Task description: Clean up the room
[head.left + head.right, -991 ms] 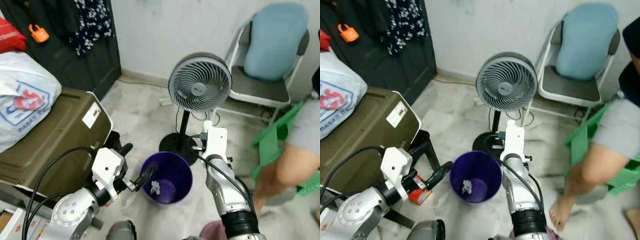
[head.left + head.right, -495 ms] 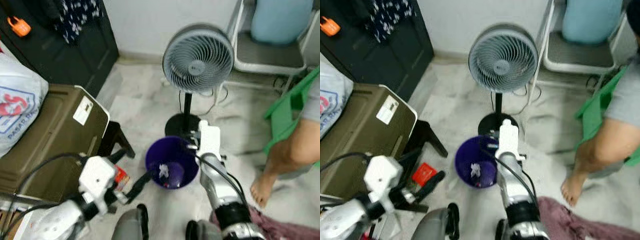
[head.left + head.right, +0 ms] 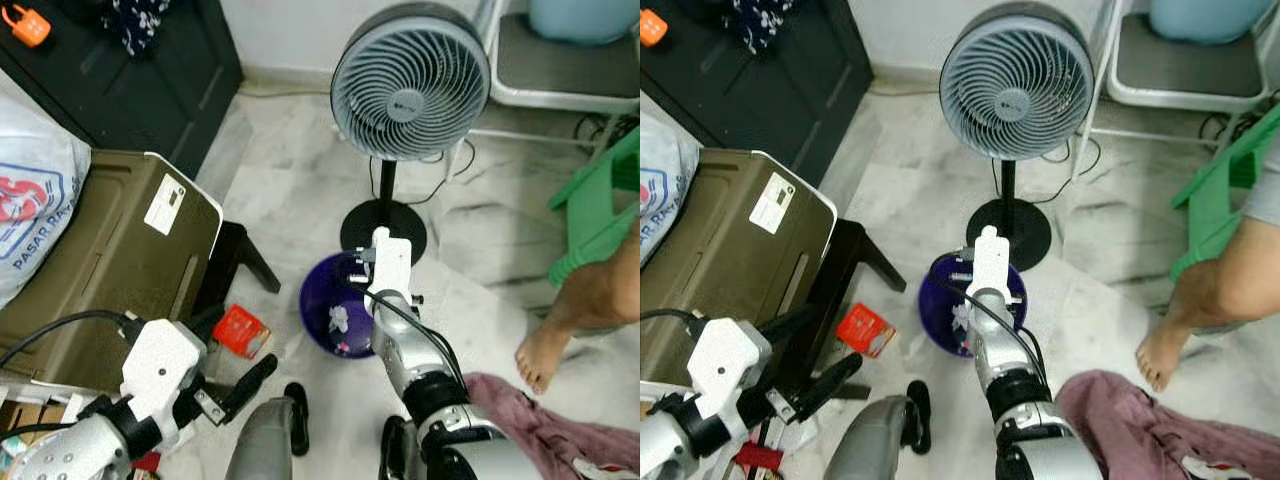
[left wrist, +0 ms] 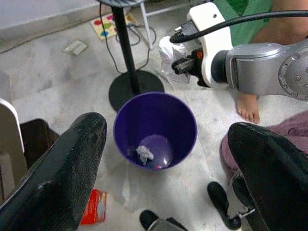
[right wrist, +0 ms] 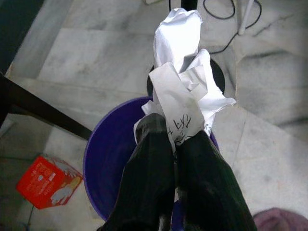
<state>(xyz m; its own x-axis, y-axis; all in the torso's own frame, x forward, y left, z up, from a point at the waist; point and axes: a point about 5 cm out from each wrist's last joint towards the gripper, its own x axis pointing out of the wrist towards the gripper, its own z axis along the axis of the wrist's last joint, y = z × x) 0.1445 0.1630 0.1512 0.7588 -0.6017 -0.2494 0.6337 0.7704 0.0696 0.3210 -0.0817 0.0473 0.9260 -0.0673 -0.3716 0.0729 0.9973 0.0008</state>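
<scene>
Marble floor (image 3: 300,190) w/ purple bin (image 4: 155,129) by fan (image 3: 410,82); right gripper (image 5: 174,139) pinches crumpled paper (image 5: 183,91) above bin, scribble unreadable. Left gripper (image 4: 163,159) spread, nr bin

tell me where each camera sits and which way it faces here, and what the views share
Left and right eye views: on the head, looking down at the floor; both arms show, fan ahead, a person's leg at right.
Left wrist view: on the left wrist, looking between the open left gripper fingers at the purple bin.
Right wrist view: on the right wrist, looking along the right gripper, shut on crumpled paper.
Shared: bin and red packet.
</scene>
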